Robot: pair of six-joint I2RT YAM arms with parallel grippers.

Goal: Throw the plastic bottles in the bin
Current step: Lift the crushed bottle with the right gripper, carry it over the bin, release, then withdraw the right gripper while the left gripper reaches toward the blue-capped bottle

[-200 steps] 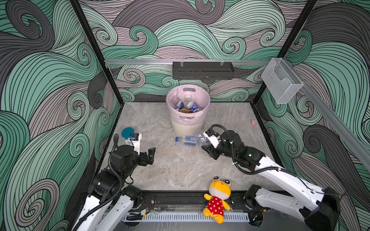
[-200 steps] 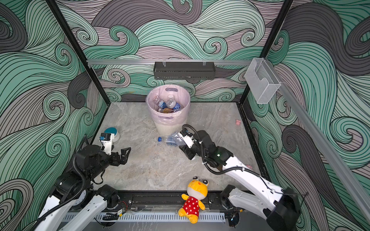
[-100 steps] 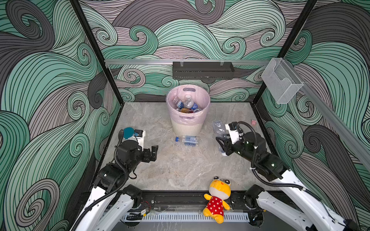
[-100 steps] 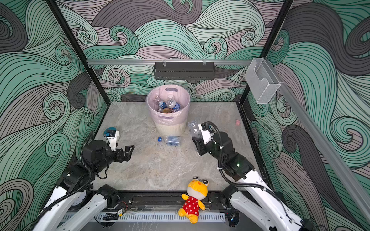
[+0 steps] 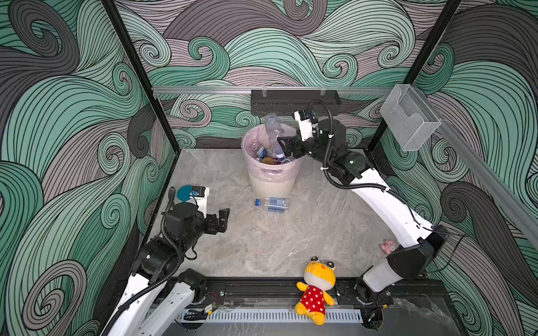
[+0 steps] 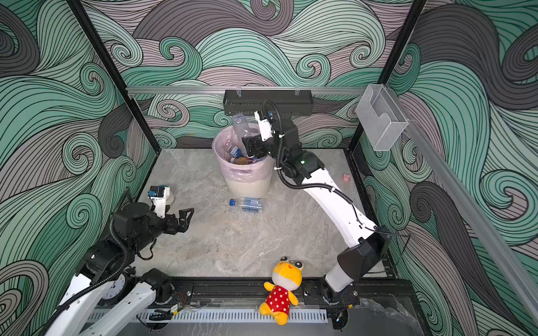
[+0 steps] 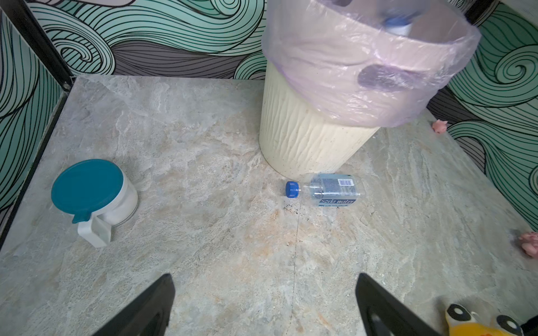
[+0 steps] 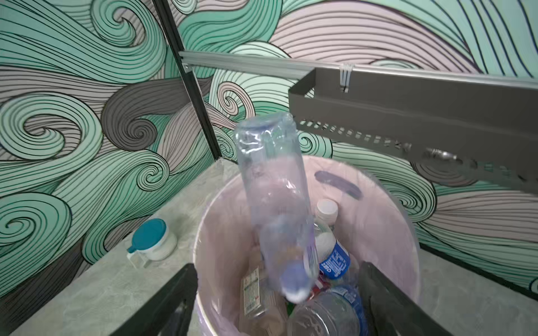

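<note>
The bin (image 5: 272, 186) (image 6: 250, 186) (image 7: 305, 139), cream with a pink bag, stands at the back middle and holds several plastic bottles (image 5: 262, 152) (image 8: 334, 256). My right gripper (image 5: 286, 148) (image 6: 251, 147) (image 8: 276, 266) hovers open over its rim. A clear bottle (image 5: 272, 133) (image 6: 241, 128) (image 8: 273, 203) hangs cap-down, blurred, between and beyond the jaws, free of both fingers, its cap inside the bin. Another clear bottle (image 5: 273, 205) (image 6: 247, 205) (image 7: 329, 189) with a blue cap lies on the floor in front of the bin. My left gripper (image 5: 222, 219) (image 6: 186, 216) (image 7: 265, 279) is open and empty at the left.
A teal-lidded white cup (image 5: 185, 192) (image 7: 90, 189) stands by the left wall. A yellow plush toy (image 5: 317, 285) sits at the front edge, a small pink thing (image 5: 388, 246) at the right. A black shelf (image 5: 294, 100) hangs just behind the bin; a clear box (image 5: 407, 116) is on the right wall.
My right gripper carried a clear bottle from the floor beside the bin up over its rim and opened; the bottle now drops cap-first. The left arm shifted slightly.
</note>
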